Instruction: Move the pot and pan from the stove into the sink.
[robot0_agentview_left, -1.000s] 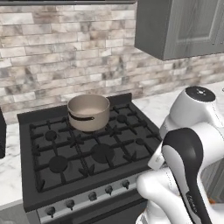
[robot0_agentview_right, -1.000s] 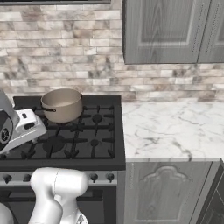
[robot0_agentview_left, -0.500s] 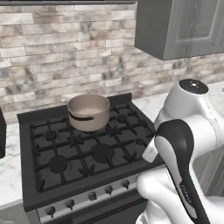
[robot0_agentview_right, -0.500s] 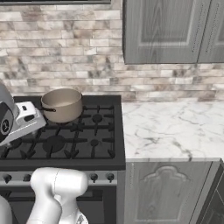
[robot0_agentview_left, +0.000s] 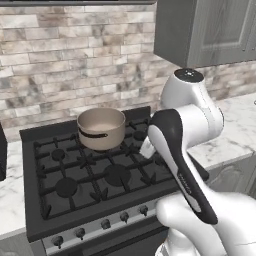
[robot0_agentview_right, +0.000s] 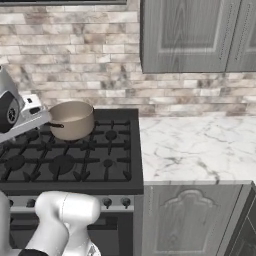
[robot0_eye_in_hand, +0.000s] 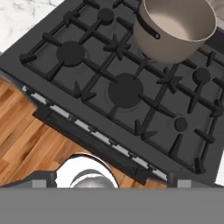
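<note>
The tan-brown pot (robot0_agentview_left: 101, 128) stands upright on the back middle burner of the black stove (robot0_agentview_left: 107, 187), its beige inside bare. From the right side it shows as the same pot (robot0_agentview_right: 73, 120), and in the hand view the pot (robot0_eye_in_hand: 174, 29) is at the top right, above the stove's grates (robot0_eye_in_hand: 127, 92). My gripper (robot0_agentview_right: 34, 111) hangs over the stove, in front of the pot and apart from it. Its fingertips (robot0_eye_in_hand: 43, 180) stand wide apart at the hand view's bottom, open and with nothing between them. The pan and the sink are out of view.
White marble counter (robot0_agentview_right: 200, 145) runs right of the stove, with grey cabinets (robot0_agentview_right: 190, 35) above and a grey cupboard door (robot0_agentview_right: 192, 220) below. A brick wall (robot0_agentview_left: 60, 65) backs the stove. A row of knobs (robot0_agentview_left: 102, 223) lines its front. Wooden floor (robot0_eye_in_hand: 26, 131) lies before it.
The arm has swung left over the stove's right side. The hand has risen and moved back toward the pot. The pot has not moved.
</note>
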